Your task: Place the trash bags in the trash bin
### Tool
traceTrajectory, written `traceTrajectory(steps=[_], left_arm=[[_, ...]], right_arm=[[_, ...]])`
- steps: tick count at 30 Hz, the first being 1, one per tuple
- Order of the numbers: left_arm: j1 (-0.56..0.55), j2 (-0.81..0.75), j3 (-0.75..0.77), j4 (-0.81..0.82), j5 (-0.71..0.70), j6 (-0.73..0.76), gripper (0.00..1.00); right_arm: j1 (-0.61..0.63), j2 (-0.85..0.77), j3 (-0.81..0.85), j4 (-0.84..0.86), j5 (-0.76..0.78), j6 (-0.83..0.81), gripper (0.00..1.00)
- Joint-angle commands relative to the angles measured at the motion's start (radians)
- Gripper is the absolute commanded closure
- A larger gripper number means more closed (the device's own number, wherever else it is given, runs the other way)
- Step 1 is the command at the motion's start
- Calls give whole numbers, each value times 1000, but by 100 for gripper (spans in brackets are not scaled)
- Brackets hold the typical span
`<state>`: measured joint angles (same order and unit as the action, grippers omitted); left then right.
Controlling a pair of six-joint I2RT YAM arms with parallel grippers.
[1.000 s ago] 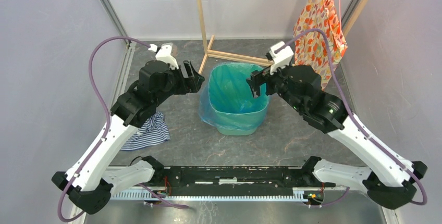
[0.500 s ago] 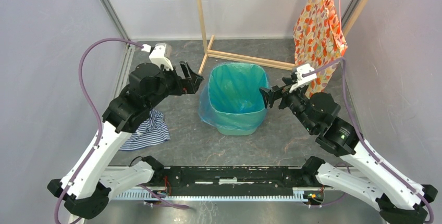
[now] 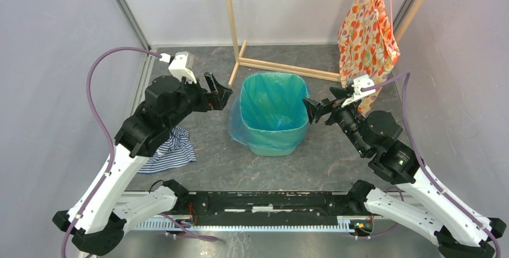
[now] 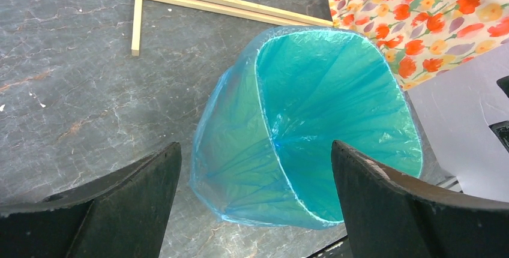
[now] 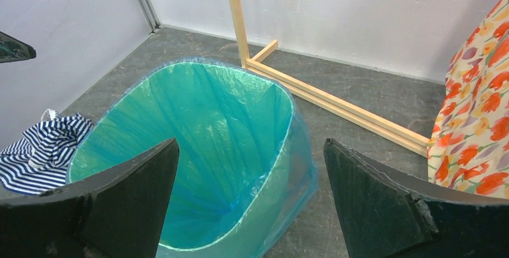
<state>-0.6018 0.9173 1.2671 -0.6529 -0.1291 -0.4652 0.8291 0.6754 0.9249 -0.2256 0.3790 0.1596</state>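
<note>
I see the translucent light-blue plastic bag (image 3: 268, 99) lining the mint-green plastic bin (image 3: 273, 146); left gripper (image 3: 219, 92) and right gripper (image 3: 313, 110) flank it, jaws released, empty. Only overhead shows bare bin wall. Surface: dark marbled tabletop (image 3: 210, 157), pale walls (image 3: 180, 6).

Trash bag (image 3: 268, 99) lines bin (image 3: 277, 147); cloth (image 3: 171, 150) lies left.

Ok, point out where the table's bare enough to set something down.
Bare table lies between the trash bin and the arm bases. Tight beside the bin: left gripper, striped cloth on one side, right gripper on the other; wooden frame behind.
</note>
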Motion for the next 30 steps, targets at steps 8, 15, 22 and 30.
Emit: traceTrajectory(steps=[8,15,22,30], left_arm=[[-1,-23,-7,23,-41,46,0],[-1,-32,-11,22,-47,56,0],[-2,-24,-6,25,-40,62,0],[-1,-24,-12,31,-38,62,0]], right_arm=[[-1,3,18,55,-16,-3,2],[-1,12,30,54,-19,-8,2],[-1,10,36,52,-18,-7,2],[-1,4,39,39,-17,-7,2]])
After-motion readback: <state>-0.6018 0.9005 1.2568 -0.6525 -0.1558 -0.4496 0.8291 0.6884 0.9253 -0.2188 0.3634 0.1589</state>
